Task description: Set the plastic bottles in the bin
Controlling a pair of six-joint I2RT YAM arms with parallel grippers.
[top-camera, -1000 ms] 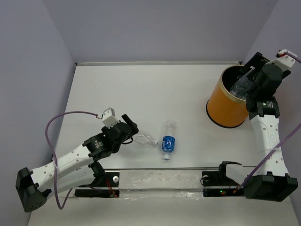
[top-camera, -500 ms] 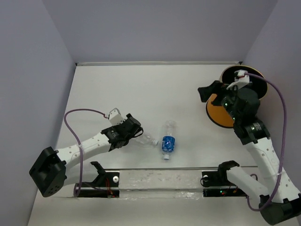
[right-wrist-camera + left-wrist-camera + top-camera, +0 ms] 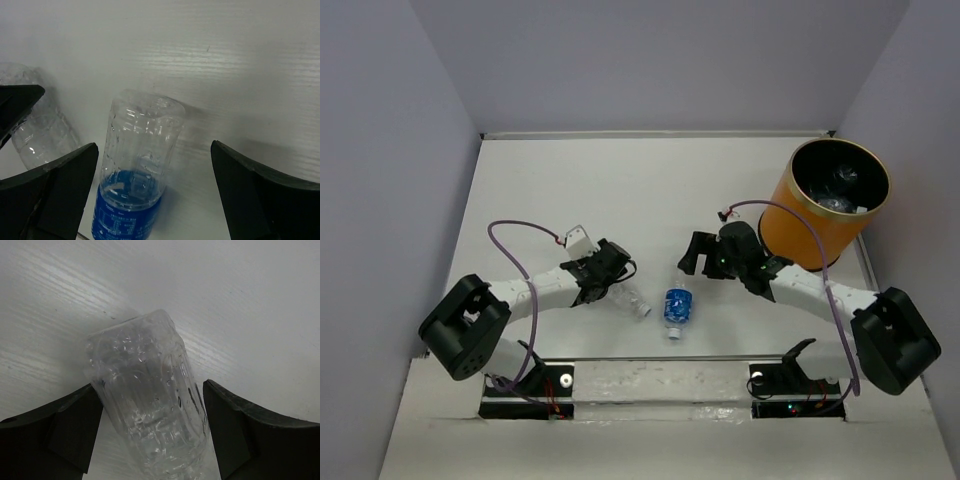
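Observation:
A clear label-less bottle [image 3: 632, 297] lies on the white table, cap toward the front. My left gripper [image 3: 620, 273] is open and straddles its base. In the left wrist view the bottle [image 3: 150, 400] fills the gap of the left gripper [image 3: 150, 386], touching or nearly touching both fingers. A blue-labelled bottle [image 3: 677, 300] lies just to the right. My right gripper [image 3: 694, 257] is open at its base end. In the right wrist view that bottle [image 3: 140, 165] sits inside the right gripper [image 3: 154, 146], nearer the left finger. The orange bin [image 3: 810, 228] stands at the far right.
Clear bottles [image 3: 835, 190] lie inside the bin. The clear bottle [image 3: 40, 135] and a left finger [image 3: 17, 100] show at the left of the right wrist view. A grey metal rail [image 3: 660, 380] runs along the front edge. Purple walls enclose the table.
My right arm swung from over the bin down and left to the blue-labelled bottle. My left gripper lowered onto the clear bottle, which shifted slightly.

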